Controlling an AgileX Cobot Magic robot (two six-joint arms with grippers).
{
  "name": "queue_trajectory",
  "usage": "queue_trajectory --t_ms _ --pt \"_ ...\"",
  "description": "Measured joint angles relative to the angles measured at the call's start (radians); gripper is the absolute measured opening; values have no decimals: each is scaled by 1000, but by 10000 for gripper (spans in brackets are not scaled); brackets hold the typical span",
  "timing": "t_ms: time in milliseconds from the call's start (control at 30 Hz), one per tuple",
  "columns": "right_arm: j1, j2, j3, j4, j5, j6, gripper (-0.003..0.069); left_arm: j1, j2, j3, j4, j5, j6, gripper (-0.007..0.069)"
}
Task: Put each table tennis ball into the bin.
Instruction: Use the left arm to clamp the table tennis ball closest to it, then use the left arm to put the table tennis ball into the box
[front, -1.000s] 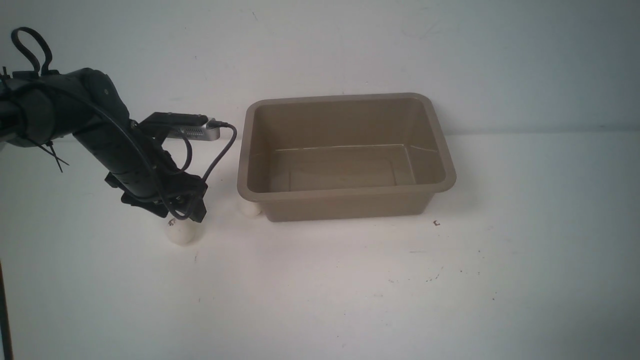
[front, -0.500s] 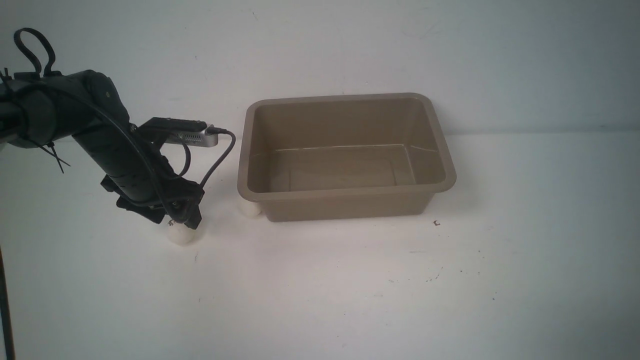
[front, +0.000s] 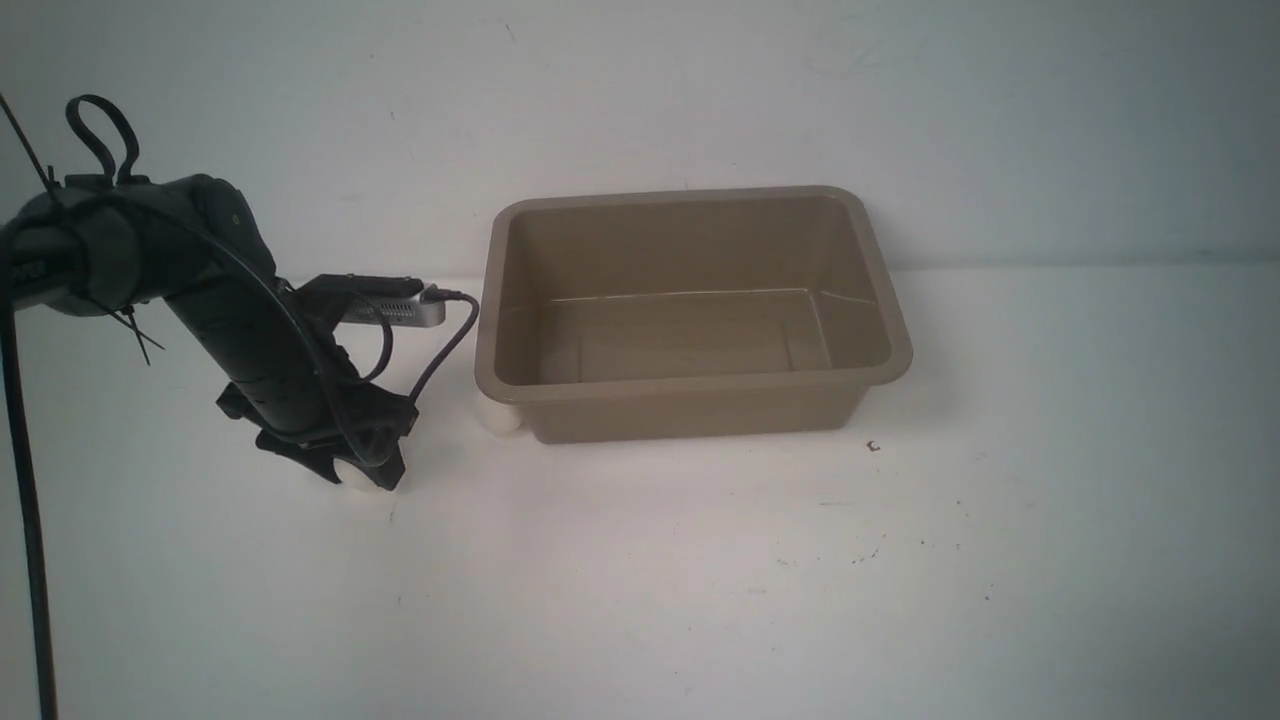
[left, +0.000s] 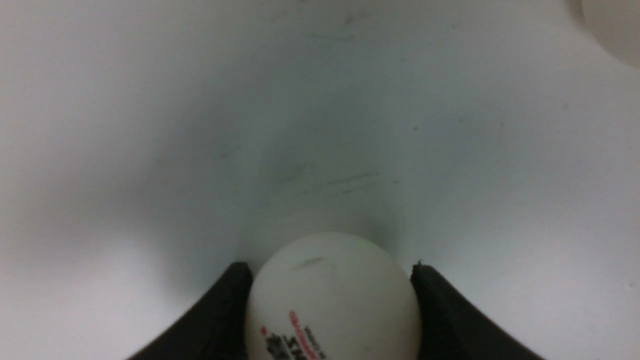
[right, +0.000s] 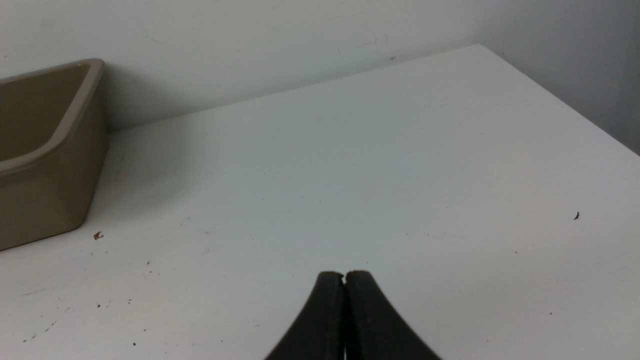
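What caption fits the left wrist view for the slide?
Left end effector clamped on the printed ball on the white table; second ball partly in view.

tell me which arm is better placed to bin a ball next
Left: the left gripper grips the marked ball. The right gripper is shut, off on the bin's other side.

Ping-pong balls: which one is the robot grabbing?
The printed ball, gripped by the left gripper out on the table; the other ball sits untouched against the bin.
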Motion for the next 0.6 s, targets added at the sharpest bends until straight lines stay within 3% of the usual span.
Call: queue_trajectory --t_ms 300,467,600 --pt "0 0 0 0 0 0 -18 -11 -212 -21 8 -26 5 346" --pt "0 0 0 0 0 0 -18 -110 -310 -142 -68 -72 78 346" --pt "0 0 0 0 0 0 -18 -212 -250 -211 -87 -78 79 346"
